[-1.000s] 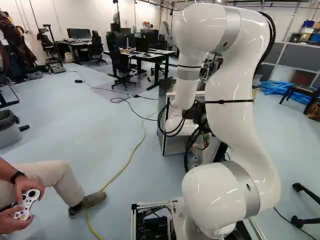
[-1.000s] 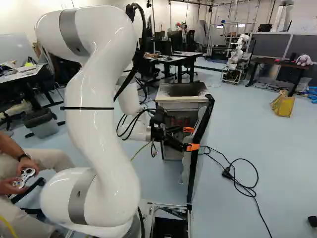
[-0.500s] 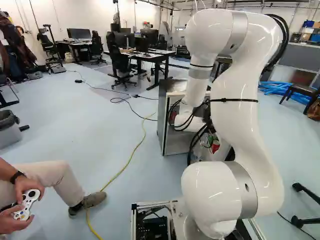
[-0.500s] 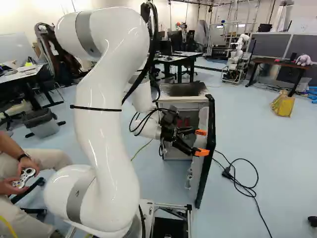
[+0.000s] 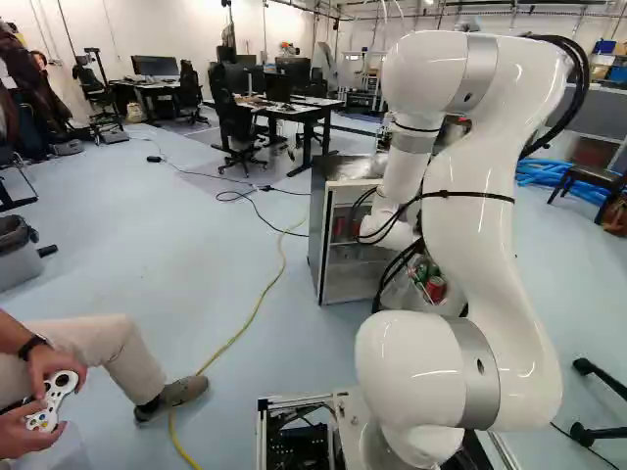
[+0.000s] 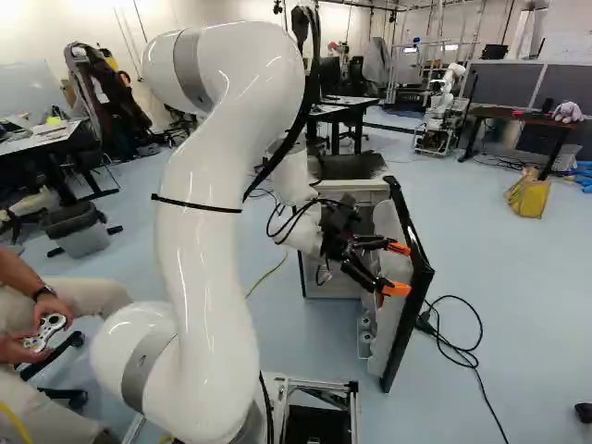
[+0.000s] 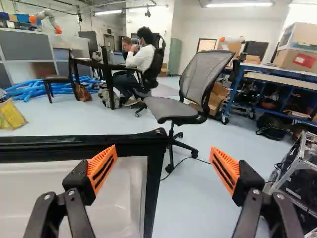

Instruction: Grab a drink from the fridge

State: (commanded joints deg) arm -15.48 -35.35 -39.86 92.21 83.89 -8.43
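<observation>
Smooth, pale blue floor [image 5: 137, 245] fills much of the room, with a thin yellow cord [image 5: 257, 304] curving across it. On it stands the fridge [image 5: 320, 230], a grey box with a flat, blotchy top. Its door [image 6: 423, 268] is swung open, shiny white inside with a hard black rim. One top corner of that door lies between the fingers of the gripper [image 6: 397, 268], which are spread wide and have hold of nothing. Their orange pads [image 7: 102, 167] have ridges. Red drinks [image 5: 343, 227], too small to tell apart, sit inside, near the fridge's left edge. One round red can [image 5: 435, 287] is in the door's shelf.
</observation>
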